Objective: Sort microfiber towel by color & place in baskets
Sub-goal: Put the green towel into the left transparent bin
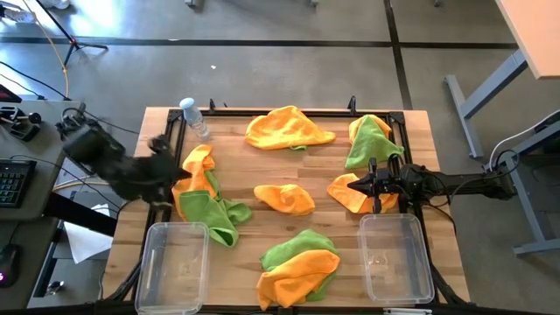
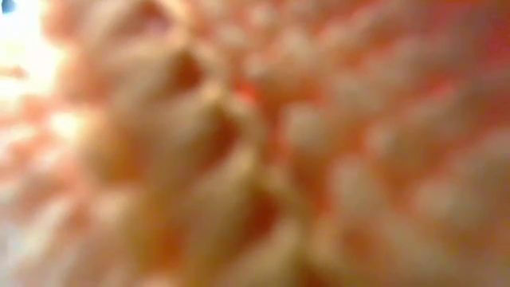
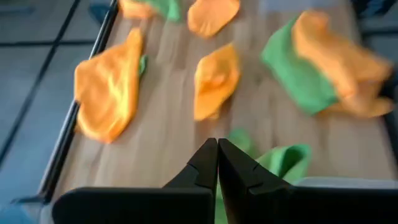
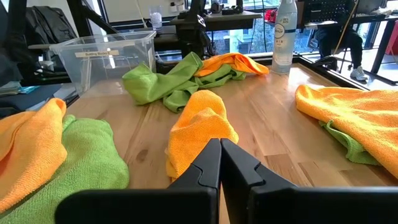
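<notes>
Several lime green and orange-yellow towels lie crumpled on the wooden table (image 1: 241, 175). One orange towel (image 1: 289, 129) is at the far edge, an orange-and-green pair (image 1: 369, 138) at the far right, and one orange towel (image 1: 284, 199) in the middle. An orange-and-green heap (image 1: 297, 267) lies near the front. My left gripper (image 1: 181, 175) (image 3: 217, 149) is shut, above the left heap of orange (image 1: 201, 168) and green (image 1: 214, 214) (image 3: 286, 160). My right gripper (image 1: 354, 185) (image 4: 219, 144) is shut, low over another orange towel (image 1: 343, 194). Two clear baskets (image 1: 175, 262) (image 1: 395, 262) stand at the near edge. My right gripper comes in level from the table's right with shut fingers, low over the orange towel (image 1: 337, 188). The arm hides the spot, so I cannot tell whether the fingers touch the cloth. No cloth shows between its fingertips in the right wrist view.
A small clear water bottle (image 1: 194, 116) (image 4: 285, 31) stands at the far left corner. A black rail (image 1: 289, 111) runs along the table's far edge. Blurred orange fuzzy cloth fills the whole low view (image 2: 255, 143). Desks with a keyboard (image 1: 13, 179) stand left of the table.
</notes>
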Robot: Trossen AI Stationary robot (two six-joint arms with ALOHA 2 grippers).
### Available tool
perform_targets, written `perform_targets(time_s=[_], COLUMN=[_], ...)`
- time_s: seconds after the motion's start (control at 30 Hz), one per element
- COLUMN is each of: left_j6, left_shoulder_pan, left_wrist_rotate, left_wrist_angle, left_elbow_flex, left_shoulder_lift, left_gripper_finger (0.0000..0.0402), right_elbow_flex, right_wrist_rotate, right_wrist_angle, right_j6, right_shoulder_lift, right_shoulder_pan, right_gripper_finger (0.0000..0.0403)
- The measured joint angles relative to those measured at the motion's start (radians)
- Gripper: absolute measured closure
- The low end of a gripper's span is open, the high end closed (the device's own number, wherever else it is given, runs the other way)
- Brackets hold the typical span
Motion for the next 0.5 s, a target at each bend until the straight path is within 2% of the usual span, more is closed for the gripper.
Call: perform_targets(time_s=[0.07,0.23,0.3,0.5], left_j6=[0.032,0.172,0.208,0.202], left_shoulder_pan=[0.056,0.224,0.278,0.375], left_wrist_rotate=[0.021,0.216,0.264,0.346], left_wrist_angle=[0.014,0.196,0.277,0.391], left_elbow_flex=[-0.056,-0.169,-0.198,-0.217], left_shoulder_lift=[0.019,0.085,0.120,0.287], left_gripper_finger=[0.0401,0.0401,0.0401,0.0393], right_elbow_flex=[0.000,0.000,0.000,0.000], right_wrist_rotate=[0.000,0.000,0.000,0.000], right_wrist_angle=[0.000,0.000,0.000,0.000], right_j6=[0.000,0.000,0.000,0.000], right_shoulder_lift=[0.000,0.000,0.000,0.000], right_shoulder_pan=[0.000,0.000,0.000,0.000], right_gripper_finger=[0.0402,0.0402,0.0402,0.0402])
